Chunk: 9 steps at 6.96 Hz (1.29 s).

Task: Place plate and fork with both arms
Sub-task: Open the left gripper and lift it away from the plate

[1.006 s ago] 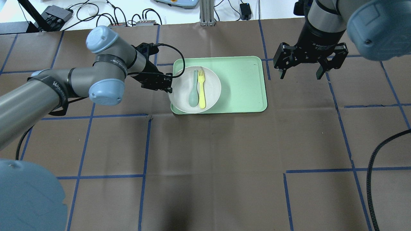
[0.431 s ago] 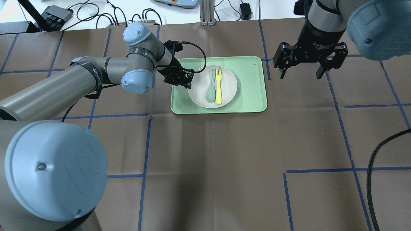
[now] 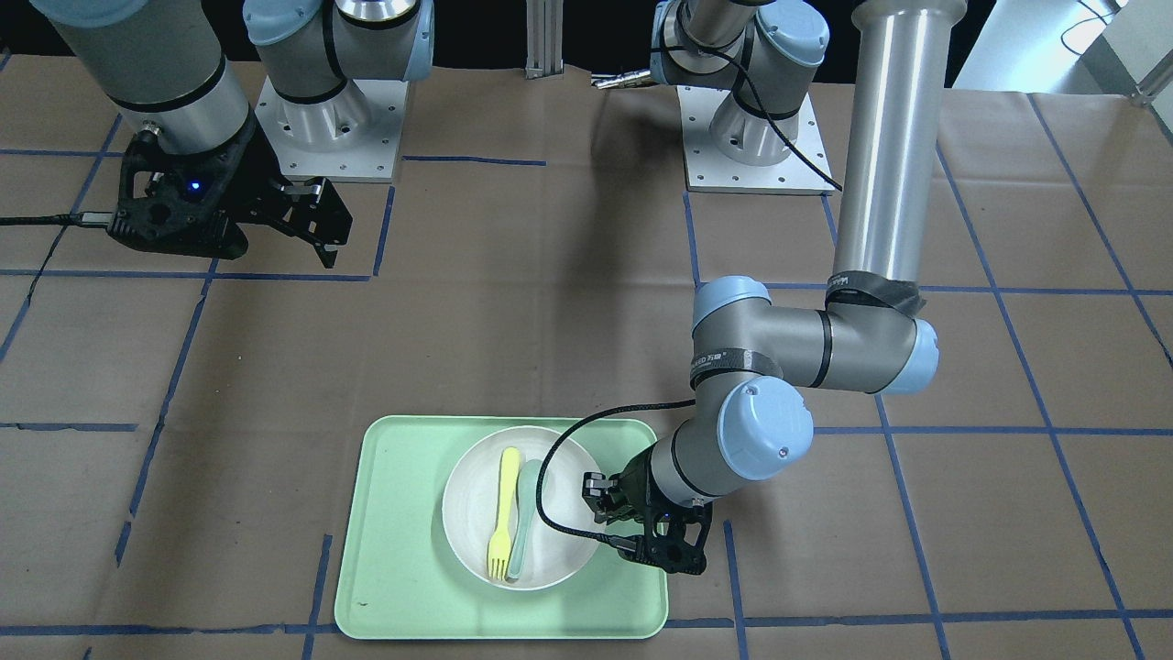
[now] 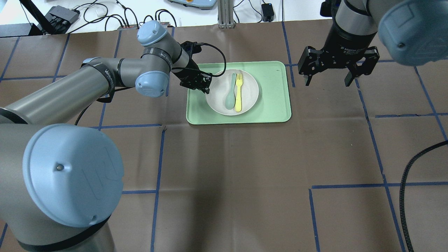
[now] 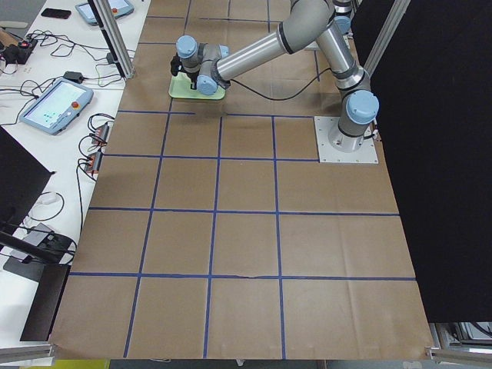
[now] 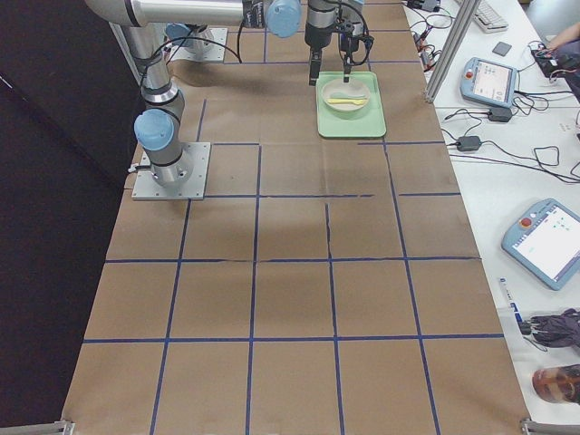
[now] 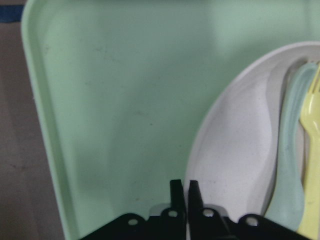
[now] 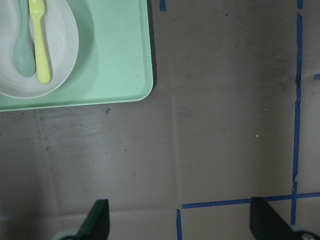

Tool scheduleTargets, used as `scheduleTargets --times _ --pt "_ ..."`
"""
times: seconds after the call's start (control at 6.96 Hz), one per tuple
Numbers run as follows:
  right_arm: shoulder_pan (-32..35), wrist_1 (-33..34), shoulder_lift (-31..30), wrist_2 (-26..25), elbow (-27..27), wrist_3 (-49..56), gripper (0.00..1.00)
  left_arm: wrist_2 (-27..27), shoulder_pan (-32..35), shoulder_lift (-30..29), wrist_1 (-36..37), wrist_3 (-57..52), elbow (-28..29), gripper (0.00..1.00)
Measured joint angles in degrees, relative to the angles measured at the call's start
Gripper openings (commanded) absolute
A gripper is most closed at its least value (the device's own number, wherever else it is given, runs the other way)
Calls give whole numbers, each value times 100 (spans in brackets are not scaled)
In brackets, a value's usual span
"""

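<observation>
The off-white plate (image 4: pixel 218 99) sits in the middle-left of the light-green tray (image 4: pixel 273 91). The pale-yellow fork (image 4: pixel 238 92) lies in it beside a grey-green spoon (image 4: pixel 230 94). My left gripper (image 4: pixel 206 86) is shut on the plate's left rim. The left wrist view shows its fingers (image 7: pixel 176 192) pinched together at the rim of the plate (image 7: pixel 235 165). My right gripper (image 4: pixel 328 82) is open and empty, hovering over the bare table to the right of the tray. In the front view the plate (image 3: pixel 472 513), fork (image 3: pixel 502 513) and left gripper (image 3: pixel 597 513) show too.
The table is brown paper with blue tape lines. The tray's right end (image 3: pixel 403 532) holds nothing. Cables and boxes lie beyond the table's far edge (image 4: pixel 105 17). A black cable (image 4: pixel 406 182) lies at the right.
My left arm has carried the plate right and lower, from overhanging the tray's left edge to inside the tray. The right gripper has not moved.
</observation>
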<state>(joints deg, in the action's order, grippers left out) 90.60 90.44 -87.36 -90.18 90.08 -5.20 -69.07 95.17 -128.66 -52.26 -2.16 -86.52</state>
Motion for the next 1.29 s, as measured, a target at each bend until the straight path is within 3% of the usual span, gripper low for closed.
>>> scheduleTargets --times 0.43,0.58,0.72,0.86,1.29 --pt "0 0 0 3 0 -6 100 -33 -12 -49 8 -6 147 16" --pt "2 0 0 7 0 -14 100 -35 -10 -94 18 -9 200 35" --pt "2 0 0 8 0 -23 100 -36 -9 -125 31 -9 216 62" --pt "1 0 0 9 0 -29 100 -36 -8 -131 43 13 200 99" --pt "-3 0 0 9 0 -33 100 -40 34 203 -111 324 83 99"
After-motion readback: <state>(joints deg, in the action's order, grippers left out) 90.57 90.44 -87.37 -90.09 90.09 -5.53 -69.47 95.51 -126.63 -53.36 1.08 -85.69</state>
